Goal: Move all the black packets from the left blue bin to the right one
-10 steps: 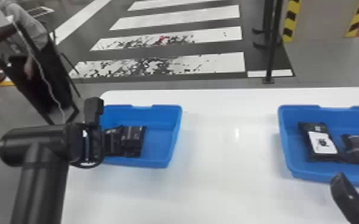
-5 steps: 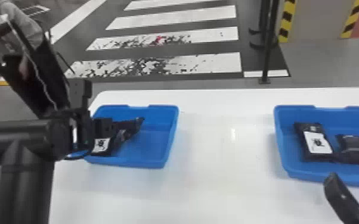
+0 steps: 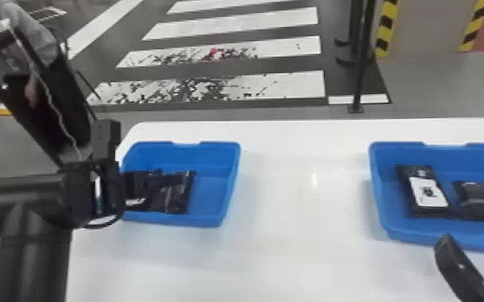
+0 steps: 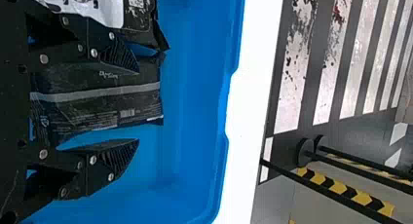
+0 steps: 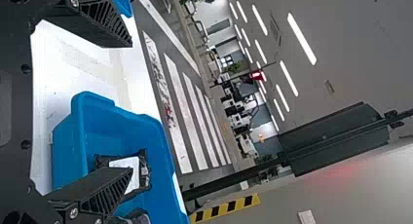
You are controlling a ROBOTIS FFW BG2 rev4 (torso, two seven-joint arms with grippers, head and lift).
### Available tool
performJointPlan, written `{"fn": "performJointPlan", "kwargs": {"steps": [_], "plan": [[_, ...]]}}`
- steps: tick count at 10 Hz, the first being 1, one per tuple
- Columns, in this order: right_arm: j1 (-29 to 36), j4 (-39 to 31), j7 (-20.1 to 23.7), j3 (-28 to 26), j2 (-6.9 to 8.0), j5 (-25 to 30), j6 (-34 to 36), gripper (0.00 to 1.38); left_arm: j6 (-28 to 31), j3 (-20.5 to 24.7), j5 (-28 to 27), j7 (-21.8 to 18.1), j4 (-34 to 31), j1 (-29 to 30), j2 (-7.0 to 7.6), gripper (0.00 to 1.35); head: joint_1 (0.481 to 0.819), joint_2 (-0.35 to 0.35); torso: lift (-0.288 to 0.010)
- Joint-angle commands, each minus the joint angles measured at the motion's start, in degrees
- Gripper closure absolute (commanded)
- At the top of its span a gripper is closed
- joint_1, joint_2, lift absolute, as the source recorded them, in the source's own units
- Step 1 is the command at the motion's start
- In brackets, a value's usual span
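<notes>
Left fingers (image 4: 108,164) flanked a packet (image 4: 97,107) near the table's (image 3: 285,257) left edge.
Half open, empty, they pointed along its length; right fingers (image 5: 103,23) gaped empty, farther off.

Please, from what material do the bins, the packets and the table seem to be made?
The left bin looks like molded plastic, slightly glossy: smooth walls, rounded corners. The black packet seems to be flexible plastic film, perhaps foil-lined, with creases and soft shine. The table has a smooth white surface, possibly laminate, with blurred reflections.
</notes>
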Motion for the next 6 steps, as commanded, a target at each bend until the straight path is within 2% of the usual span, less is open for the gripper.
{"fn": "performJointPlan", "kwargs": {"steps": [1, 2, 4, 6], "plan": [[-0.1, 0.3, 0.1, 0.0, 0.00, -0.3, 0.2, 0.12, 2.1, 0.9, -1.2, 0.0, -1.2, 0.4, 0.05, 0.45, 0.695, 0.250, -0.185], [-0.2, 0.4, 0.2, 0.0, 0.00, -0.4, 0.3, 0.12, 4.8, 1.4, -3.5, 0.2, -2.0, 0.1, 0.05, 0.40, 0.695, 0.255, -0.185], [-0.5, 0.8, 0.5, 0.1, 0.00, -0.6, 0.3, 0.12, 6.8, 2.4, -4.5, 0.5, -1.3, 0.0, 0.05, 0.40, 0.695, 0.291, -0.185], [-0.6, 1.1, 0.6, 0.1, 0.00, -0.9, 0.3, 0.12, 6.9, 0.9, -3.7, 0.5, 1.5, -1.6, 0.13, 0.40, 0.695, 0.307, -0.185]]}}
